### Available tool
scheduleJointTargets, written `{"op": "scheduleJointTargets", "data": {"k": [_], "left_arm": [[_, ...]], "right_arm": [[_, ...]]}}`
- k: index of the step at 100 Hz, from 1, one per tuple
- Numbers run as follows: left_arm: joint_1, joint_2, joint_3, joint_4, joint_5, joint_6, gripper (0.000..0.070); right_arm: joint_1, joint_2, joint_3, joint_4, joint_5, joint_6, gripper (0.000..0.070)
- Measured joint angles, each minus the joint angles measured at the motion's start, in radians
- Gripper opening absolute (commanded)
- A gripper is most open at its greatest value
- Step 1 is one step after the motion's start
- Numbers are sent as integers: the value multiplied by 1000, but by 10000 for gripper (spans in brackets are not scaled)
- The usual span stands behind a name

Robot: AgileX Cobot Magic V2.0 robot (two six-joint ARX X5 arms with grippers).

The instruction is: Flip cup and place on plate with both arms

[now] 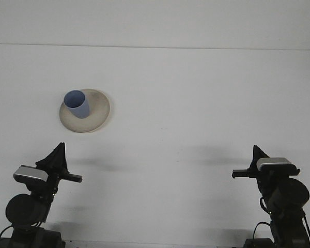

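1. White counter [196, 103], plain and bare apart from the task items; nothing else on it.
2. Cup [77, 104] stands mouth-up on the plate [95, 116], toward its left-rear side. Looks like the flip and placement are done, judging by the upright cup.
3. Left claw [75, 178] and right claw [239, 174] are both held well above the counter at the near edge, well apart from the plate and holding nothing. Left arm is still moving, right arm reads as parked, clear of the cup.
4. Finger gap: none for either claw; both are shut.
5. Count: one cup, one plate, two arms.
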Motion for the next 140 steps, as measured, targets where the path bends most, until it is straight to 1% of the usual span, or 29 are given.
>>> {"op": "scheduleJointTargets", "data": {"k": [18, 33, 140], "left_arm": [[17, -140, -155, 19, 0, 0, 12], [23, -224, -227, 36, 0, 0, 12], [25, -223, -235, 42, 0, -1, 12]], "right_arm": [[0, 0, 0, 0, 0, 0, 0], [0, 0, 0, 0, 0, 0, 0], [0, 0, 0, 13, 0, 0, 0]]}}
